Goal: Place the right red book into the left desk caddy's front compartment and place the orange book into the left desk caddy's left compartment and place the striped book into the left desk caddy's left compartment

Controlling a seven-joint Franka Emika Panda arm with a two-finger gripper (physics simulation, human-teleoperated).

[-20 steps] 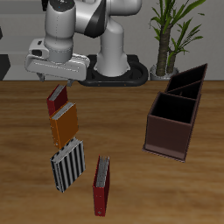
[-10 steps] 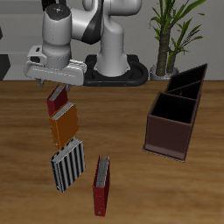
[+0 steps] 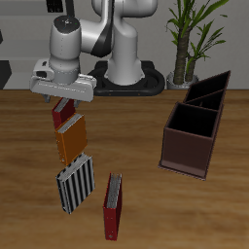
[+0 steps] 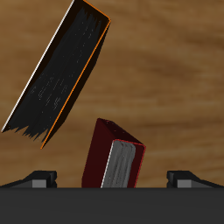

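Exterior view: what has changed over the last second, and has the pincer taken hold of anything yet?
The arm has lowered toward the right red book at the back of the row, so the pincer now hangs just above it. Nothing looks grasped: in the wrist view the fingers stand apart either side of the book. The orange book, striped book, longer dark red book and the caddy have not moved.

You have the right red book (image 3: 64,112) farthest back in a row of books on the table (image 3: 146,209), directly below the gripper (image 3: 62,94). Nearer the front come the orange book (image 3: 71,138), then the striped book (image 3: 75,183), then a longer book (image 3: 113,205). Across the table, well apart, the left desk caddy (image 3: 207,90) sits on its own.
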